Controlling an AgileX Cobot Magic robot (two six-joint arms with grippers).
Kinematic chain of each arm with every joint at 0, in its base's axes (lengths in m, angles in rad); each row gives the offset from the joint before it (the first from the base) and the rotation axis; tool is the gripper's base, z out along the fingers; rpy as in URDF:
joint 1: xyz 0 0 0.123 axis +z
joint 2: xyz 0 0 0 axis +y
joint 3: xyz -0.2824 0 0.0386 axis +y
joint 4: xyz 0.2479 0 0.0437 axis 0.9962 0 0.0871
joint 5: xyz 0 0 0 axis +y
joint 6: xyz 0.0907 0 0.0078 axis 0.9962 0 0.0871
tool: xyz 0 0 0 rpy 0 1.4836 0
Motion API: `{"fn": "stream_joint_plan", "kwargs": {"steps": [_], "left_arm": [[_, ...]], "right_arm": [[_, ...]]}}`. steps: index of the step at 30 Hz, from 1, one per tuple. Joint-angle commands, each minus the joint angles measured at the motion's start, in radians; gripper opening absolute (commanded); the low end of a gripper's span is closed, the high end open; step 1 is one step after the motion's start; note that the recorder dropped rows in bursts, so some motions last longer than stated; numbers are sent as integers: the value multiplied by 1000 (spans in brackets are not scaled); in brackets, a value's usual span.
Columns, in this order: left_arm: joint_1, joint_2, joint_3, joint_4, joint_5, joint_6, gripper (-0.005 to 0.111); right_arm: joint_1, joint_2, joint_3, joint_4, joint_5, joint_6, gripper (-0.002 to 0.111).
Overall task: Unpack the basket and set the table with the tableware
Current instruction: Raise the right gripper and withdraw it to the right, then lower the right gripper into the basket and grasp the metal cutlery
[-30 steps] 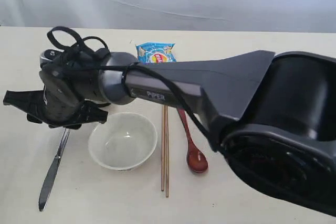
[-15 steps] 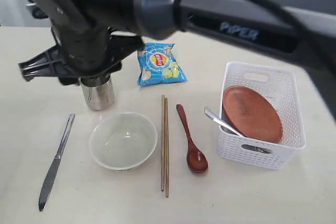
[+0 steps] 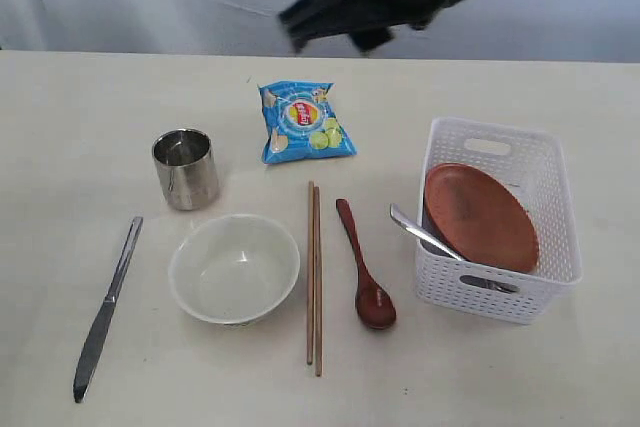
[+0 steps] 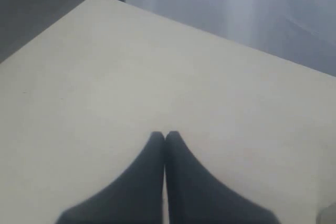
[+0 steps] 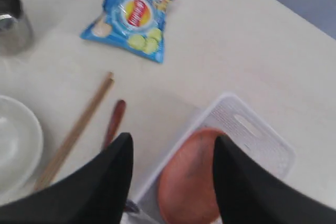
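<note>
The right arm has swung off the steel cup, which is left standing on the worktop. The right pincer hangs apart and empty above the basket and plate. The left pincer is together, empty.

The cream table carries a blue crisp packet nearest its far edge, with a steel cup off to one side (upright, mouth up). Toward the near edge lie a knife, a white bowl, two chopsticks side by side and a dark wooden spoon. A white basket stands to the right of the spoon.
</note>
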Motion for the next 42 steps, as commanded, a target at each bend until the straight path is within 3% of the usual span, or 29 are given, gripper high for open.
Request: {"fn": "stream_joint_plan", "kwargs": {"steps": [1,5,9,12,14,16,24,42], "left_arm": [[5,-7,2,0,-6,2,0],[5,-7,2,0,-40,2,0],[5,-7,2,0,-90,2,0],[5,-7,2,3,-104,2,0],[5,-7,2,3,-104,2,0],[5,-7,2,3,-102,8,0],[5,-7,2,3,-104,26,0],[5,-7,2,3,-104,26,0]], "right_arm": [[-134,-170,197,204,-67,-275,46],[-229,-258,386,386,-110,-631,46],[-250,-258,525,450,-192,-950,46],[-250,-238,622,463,-356,-1067,58],[-250,-221,664,465,-488,-1081,71],[-250,-209,688,463,-588,-1081,76],[-250,-145,697,472,-698,-1081,56],[-250,-7,697,472,-757,-1084,56]]}}
